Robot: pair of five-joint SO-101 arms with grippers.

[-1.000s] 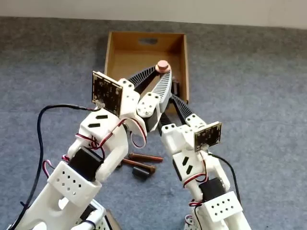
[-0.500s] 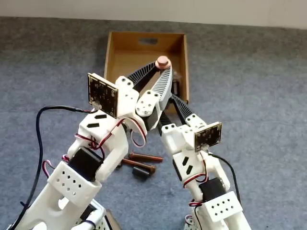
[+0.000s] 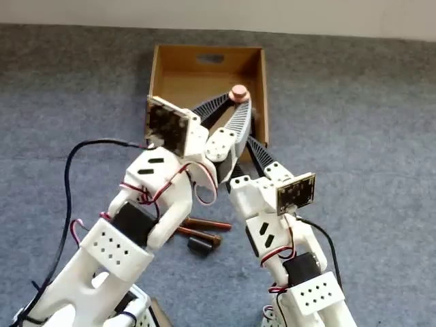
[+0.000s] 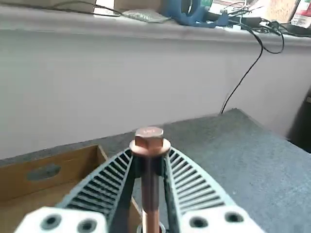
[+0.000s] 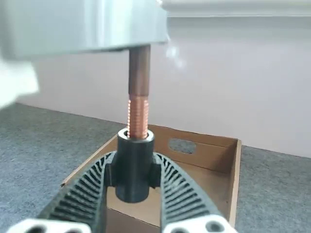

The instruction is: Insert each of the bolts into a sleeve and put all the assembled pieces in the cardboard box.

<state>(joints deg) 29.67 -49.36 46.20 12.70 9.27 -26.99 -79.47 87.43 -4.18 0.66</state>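
Since the right hand (image 5: 135,167) was clenched around the black sleeve (image 5: 132,182), low in the middle of the right wrist view with its mouth up, the step looked like mating. The left hand (image 4: 149,154) was gripping the bolt (image 4: 150,141) just under its head, and the threaded tip sat at or just inside that mouth. To do it well, I judged, the shank should stay in line with the bore and go straight down, the sleeve held steady, and nothing let go until the head seated. Counting from the lower middle of the high view: two loose bolts (image 3: 208,223) and one spare sleeve (image 3: 198,246) lay together on the desk (image 3: 354,102). With the held pair, that made three bolts and two sleeves. Beyond, at upper middle, stood one cardboard box (image 3: 158,75).
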